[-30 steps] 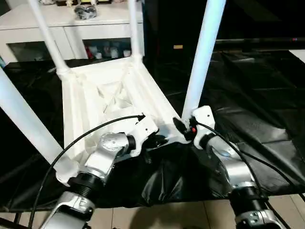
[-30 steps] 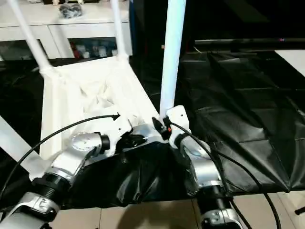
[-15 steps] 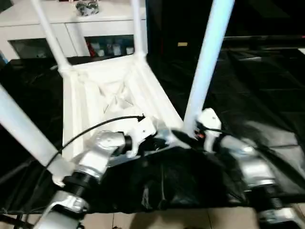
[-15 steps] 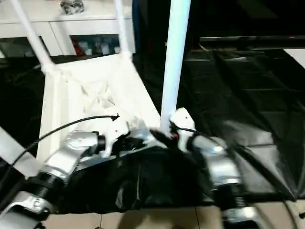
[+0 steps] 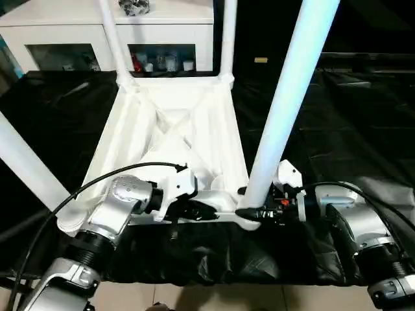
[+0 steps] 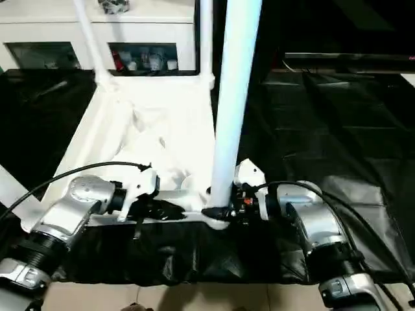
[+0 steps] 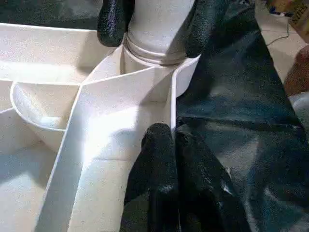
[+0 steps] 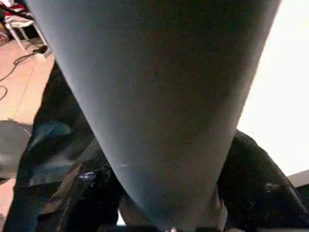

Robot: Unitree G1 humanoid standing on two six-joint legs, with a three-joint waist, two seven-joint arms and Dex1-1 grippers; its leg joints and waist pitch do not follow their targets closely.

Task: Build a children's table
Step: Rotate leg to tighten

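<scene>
The white tabletop (image 5: 175,123) lies upside down on a black sheet, ribbed underside up. Legs stand in its corner sockets: the near right leg (image 5: 292,91), the near left leg (image 5: 26,162), and two far legs (image 5: 110,39) (image 5: 228,39). My right gripper (image 5: 249,210) clasps the near right leg at its base, just above the socket; one of its black fingers (image 7: 113,19) shows on each side of the tube in the left wrist view. My left gripper (image 7: 169,140) is shut on the tabletop's thin front rim beside that same socket.
The black sheet (image 5: 350,116) covers the surface to the right and front. A white cabinet (image 5: 65,26) with glass doors stands behind the table. Pale floor tiles (image 5: 214,298) show below the sheet's front edge.
The table has turned, so it sits squarer in view. My right forearm has swung out to the right and its gripper still sits at the leg's base. The left gripper stays at the rim.
</scene>
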